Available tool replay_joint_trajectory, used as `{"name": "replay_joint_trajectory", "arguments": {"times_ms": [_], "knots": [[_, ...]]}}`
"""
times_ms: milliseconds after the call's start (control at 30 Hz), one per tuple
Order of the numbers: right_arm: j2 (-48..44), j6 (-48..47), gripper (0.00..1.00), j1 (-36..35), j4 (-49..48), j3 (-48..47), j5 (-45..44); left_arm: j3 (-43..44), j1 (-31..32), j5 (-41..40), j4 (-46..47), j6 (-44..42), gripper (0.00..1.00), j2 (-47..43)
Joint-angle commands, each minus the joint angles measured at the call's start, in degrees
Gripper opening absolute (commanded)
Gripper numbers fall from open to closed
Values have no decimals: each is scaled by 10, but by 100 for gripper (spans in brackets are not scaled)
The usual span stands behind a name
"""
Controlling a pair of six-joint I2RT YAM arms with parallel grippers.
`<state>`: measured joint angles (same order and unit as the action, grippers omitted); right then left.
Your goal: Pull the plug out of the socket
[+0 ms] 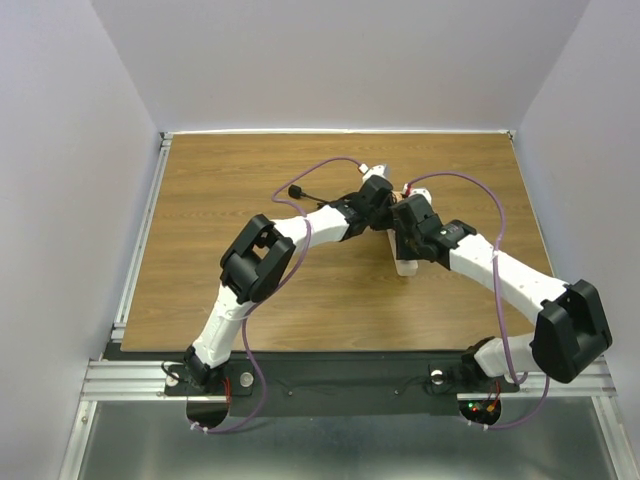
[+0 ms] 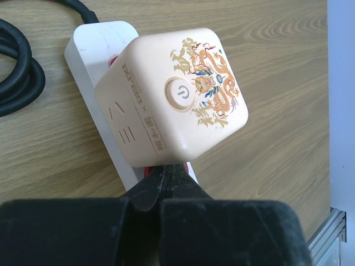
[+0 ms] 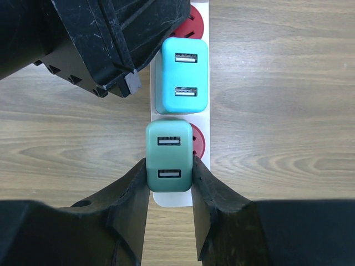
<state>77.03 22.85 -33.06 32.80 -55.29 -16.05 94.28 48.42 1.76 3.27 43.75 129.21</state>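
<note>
The white power strip [image 3: 173, 198] lies on the wooden table, with red round outlets [image 3: 201, 142]. A dark green two-port USB plug [image 3: 170, 145] is held above its near outlet. My right gripper [image 3: 170, 169] is shut on this green plug, one finger pressed on each side. A cyan USB plug [image 3: 181, 75] sits in the outlet just beyond. A beige cube adapter with a dragon print [image 2: 175, 94] sits further along the strip [image 2: 91, 52]. My left gripper [image 2: 168, 173] is shut, its tips resting on the strip at the cube's base. In the top view both grippers [image 1: 372, 195] [image 1: 408, 218] meet over the strip [image 1: 408, 265].
The strip's thick black cord [image 2: 19, 72] coils on the table to the left and shows in the top view [image 1: 305, 192]. The left gripper's black body [image 3: 94, 44] hangs close above the cyan plug. White walls enclose the table.
</note>
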Motion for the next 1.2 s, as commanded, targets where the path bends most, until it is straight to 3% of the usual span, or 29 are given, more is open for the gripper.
{"name": "replay_joint_trajectory", "arguments": {"times_ms": [0, 833, 1167], "knots": [[-72, 17, 1, -13, -102, -36, 0, -62, 14, -61, -244, -49, 0, 131], [-90, 34, 0, -14, -103, -20, 4, -118, 32, 0, -205, -48, 0, 208], [-83, 37, 0, -13, -104, -22, 9, -165, 32, 1, -170, -41, 0, 166]]}}
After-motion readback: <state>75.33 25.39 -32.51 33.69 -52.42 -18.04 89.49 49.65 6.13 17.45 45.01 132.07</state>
